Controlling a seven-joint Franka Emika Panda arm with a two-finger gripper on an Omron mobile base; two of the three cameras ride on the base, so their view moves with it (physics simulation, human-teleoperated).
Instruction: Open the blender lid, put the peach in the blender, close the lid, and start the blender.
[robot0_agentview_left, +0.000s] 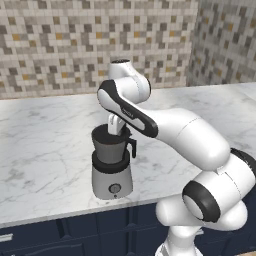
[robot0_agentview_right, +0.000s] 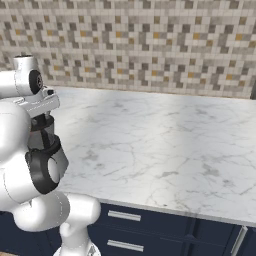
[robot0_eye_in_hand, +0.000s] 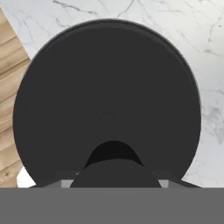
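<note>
I've got the gripper clenched on the knob of the blender lid, lid on or just over the blender jar near the counter's front edge; next: let go of the knob, leaving the lid on the jar.

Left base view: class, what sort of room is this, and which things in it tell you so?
A kitchen, most likely: a white marble-patterned countertop over navy drawer fronts, a beige-and-grey mosaic tile backsplash, and a small grey countertop blender.
</note>
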